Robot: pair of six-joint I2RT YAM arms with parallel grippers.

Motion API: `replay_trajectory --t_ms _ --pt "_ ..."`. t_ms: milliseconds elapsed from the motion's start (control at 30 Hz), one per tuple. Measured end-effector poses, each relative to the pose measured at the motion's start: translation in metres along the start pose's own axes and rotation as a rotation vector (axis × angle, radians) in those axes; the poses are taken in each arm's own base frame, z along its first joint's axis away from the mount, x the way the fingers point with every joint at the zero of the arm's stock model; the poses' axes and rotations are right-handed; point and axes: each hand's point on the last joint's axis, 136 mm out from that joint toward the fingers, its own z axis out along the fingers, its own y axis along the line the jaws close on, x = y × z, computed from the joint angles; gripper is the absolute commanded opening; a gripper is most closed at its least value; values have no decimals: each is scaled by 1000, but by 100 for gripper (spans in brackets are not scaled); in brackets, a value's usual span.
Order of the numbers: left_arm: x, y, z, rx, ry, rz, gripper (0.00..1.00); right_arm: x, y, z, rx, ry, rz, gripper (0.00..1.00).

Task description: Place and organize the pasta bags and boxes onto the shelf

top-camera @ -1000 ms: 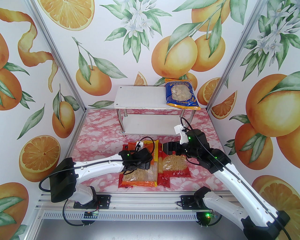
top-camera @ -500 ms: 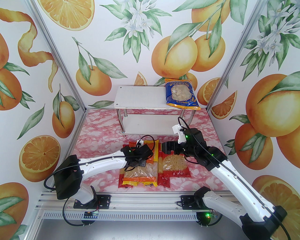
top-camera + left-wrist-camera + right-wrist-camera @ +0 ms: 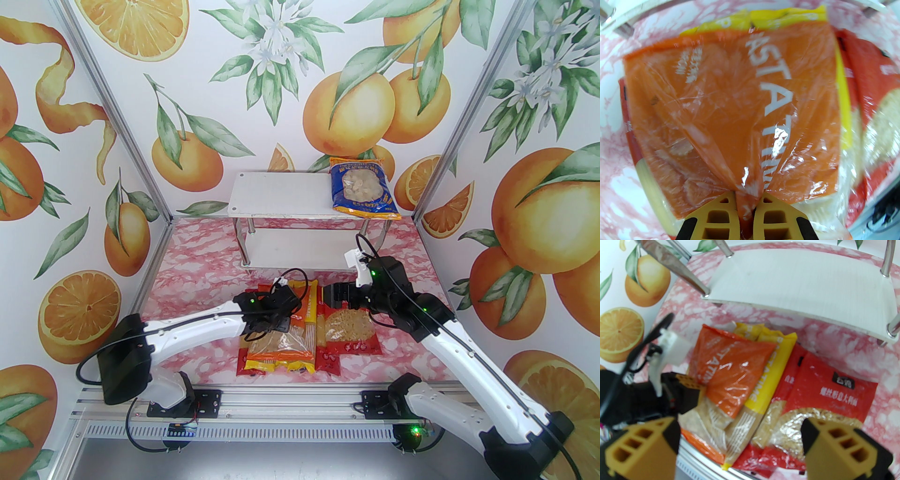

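Since the orange bag (image 3: pixel 731 105) lay flat atop the heap near the arms' bases, the left gripper (image 3: pixel 745 211) pinched a raised fold of its film, probably the only purchase a slack pillow bag offers. Just beside it, the right gripper (image 3: pixel 740 434) hung spread above the red bag (image 3: pixel 829 392), holding nothing. Yellow spaghetti packs (image 3: pixel 768 371) lay beneath. Beyond, the shelf (image 3: pixel 281 192) carried the blue bag (image 3: pixel 363 187) at its top board's right end, leaving room leftward.

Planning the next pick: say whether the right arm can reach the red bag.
Probably yes: the right gripper hangs open above the red bag, its top uncovered; the left gripper pinches the orange bag alongside.
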Motion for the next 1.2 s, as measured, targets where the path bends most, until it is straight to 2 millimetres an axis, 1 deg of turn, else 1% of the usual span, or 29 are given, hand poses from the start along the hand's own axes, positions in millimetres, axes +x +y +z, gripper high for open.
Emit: replay_trajectory --t_ms 133,267,333,400,500,600,667,700,767,867,967,1067,1133,1200 --pt "-19 7 -32 73 -69 -9 0 0 0 0 1 1 1 88" --pt "-40 22 -67 119 -167 -50 0 3 -2 2 3 5 2 87" --pt "-46 29 -81 126 -198 -56 0 4 -3 4 4 8 3 86" --pt "-51 30 -95 135 -222 -48 0 8 -5 7 9 20 6 86" --pt "-62 28 -118 159 -256 -24 0 20 -14 18 28 62 17 86" --pt "-79 22 -147 198 -309 2 0 43 -28 34 60 136 39 85" --pt "-96 17 -172 235 -365 19 0 60 -37 44 84 193 61 85" --pt "-103 15 -183 251 -392 25 0 66 -40 48 91 212 67 85" --pt "-122 9 -213 293 -463 42 0 76 -42 53 97 246 73 85" --pt "-151 -1 -256 349 -563 74 0 81 -38 58 89 266 65 84" --pt "-178 -11 -290 387 -651 114 0 84 -34 66 81 282 53 84" --pt "-205 -19 -310 397 -716 156 0 88 -31 73 76 302 45 84" --pt "-224 -22 -318 390 -752 177 0 91 -28 77 71 312 40 84" --pt "-243 -21 -321 374 -782 189 0 94 -26 81 66 321 33 84"
